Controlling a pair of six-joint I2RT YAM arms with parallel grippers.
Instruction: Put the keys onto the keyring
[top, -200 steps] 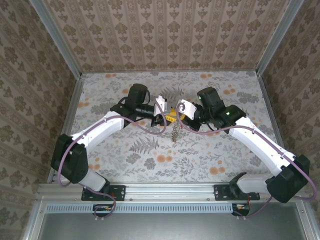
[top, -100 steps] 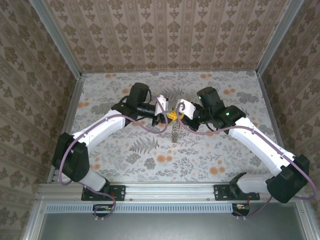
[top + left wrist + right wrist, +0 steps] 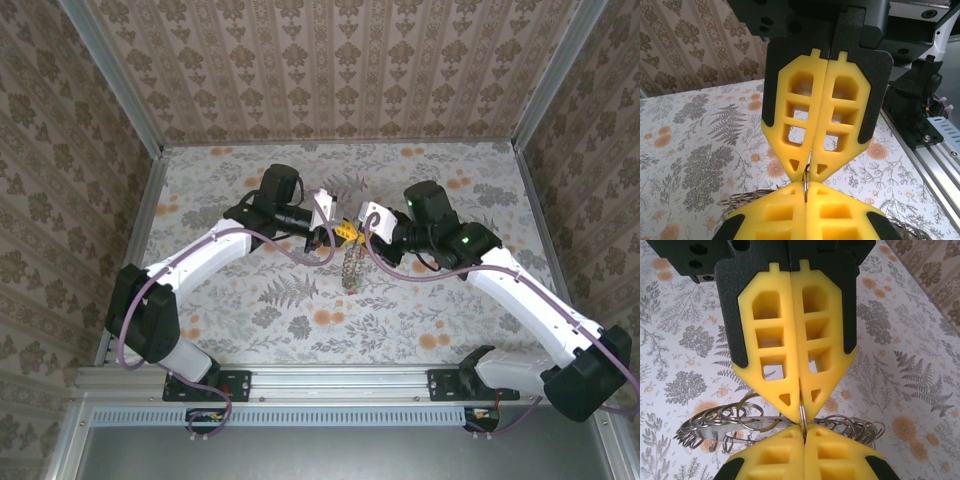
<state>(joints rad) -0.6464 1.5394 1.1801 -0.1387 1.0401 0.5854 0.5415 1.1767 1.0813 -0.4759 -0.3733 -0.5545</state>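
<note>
Left jaws and right jaws, two pairs, both clench one keyring (image 3: pixel 348 266) of many linked loops.

Bright, even, diffuse light throws only faint shadows; all three views are sharp.

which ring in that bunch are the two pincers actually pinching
The upright ring seen edge-on, caught in the seams of the left pincer and the right pincer; the other rings hang unclamped to either side.

Beige damask-papered walls (image 3: pixel 330 60) enclose a floral-patterned tabletop (image 3: pixel 420 310) in even light.
</note>
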